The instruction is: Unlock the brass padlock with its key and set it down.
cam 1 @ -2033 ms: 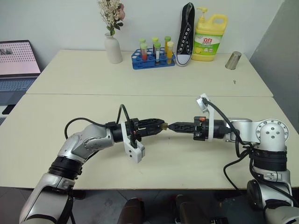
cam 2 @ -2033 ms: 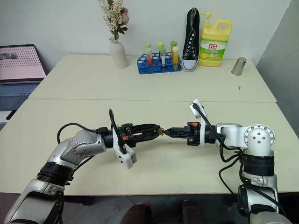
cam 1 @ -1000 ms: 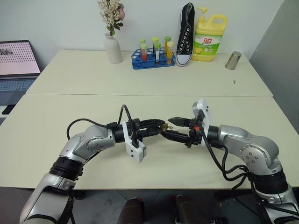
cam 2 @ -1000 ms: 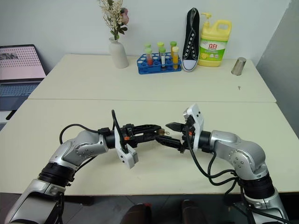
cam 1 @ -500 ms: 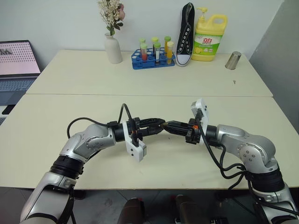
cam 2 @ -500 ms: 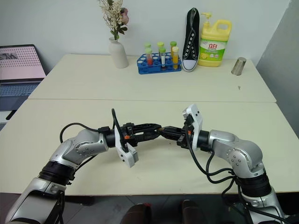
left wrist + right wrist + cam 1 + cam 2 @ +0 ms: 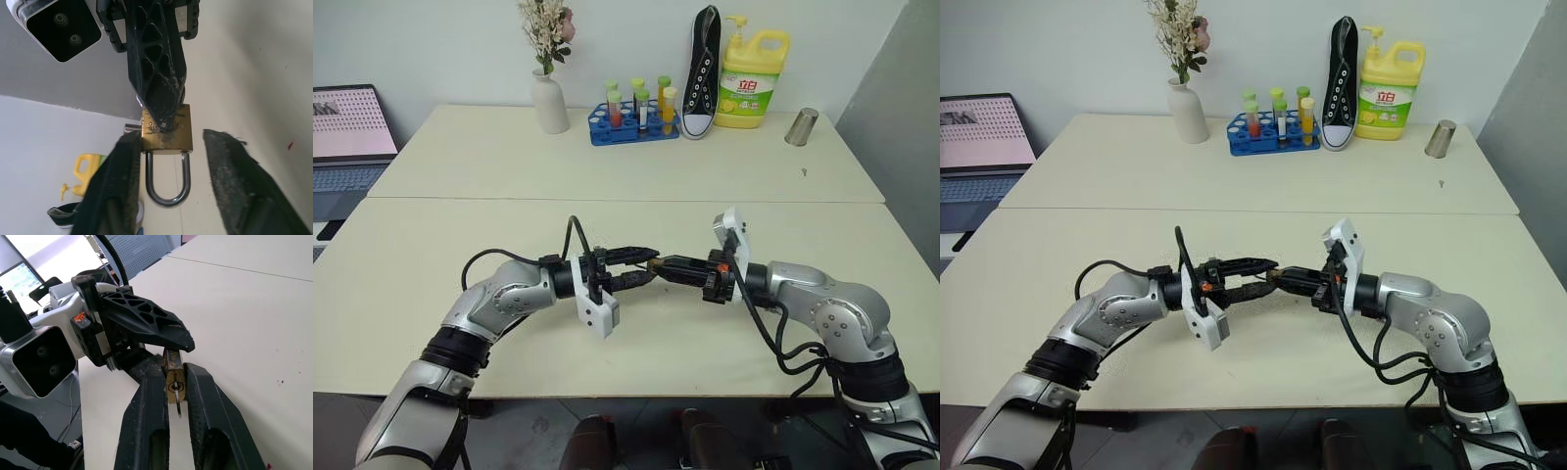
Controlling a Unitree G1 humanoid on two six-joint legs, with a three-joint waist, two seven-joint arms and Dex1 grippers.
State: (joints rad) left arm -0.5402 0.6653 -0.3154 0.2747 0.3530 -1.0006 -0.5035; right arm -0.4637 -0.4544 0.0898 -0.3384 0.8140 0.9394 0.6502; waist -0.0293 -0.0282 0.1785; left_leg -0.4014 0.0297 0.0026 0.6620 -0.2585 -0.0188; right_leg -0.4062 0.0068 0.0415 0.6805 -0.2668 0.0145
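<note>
above the desk (image 7: 460, 235) the right gripper (image 7: 656, 264) is clenched on the brass padlock (image 7: 166, 134), the released left gripper (image 7: 649, 265) straddling it from nine o'clock.

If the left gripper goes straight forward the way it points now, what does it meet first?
Most likely the brass padlock, which sits between the left gripper's open fingers, pinched by the right gripper. Directly behind it come the right gripper's own black fingers. Exact depth is hard to judge.
</note>
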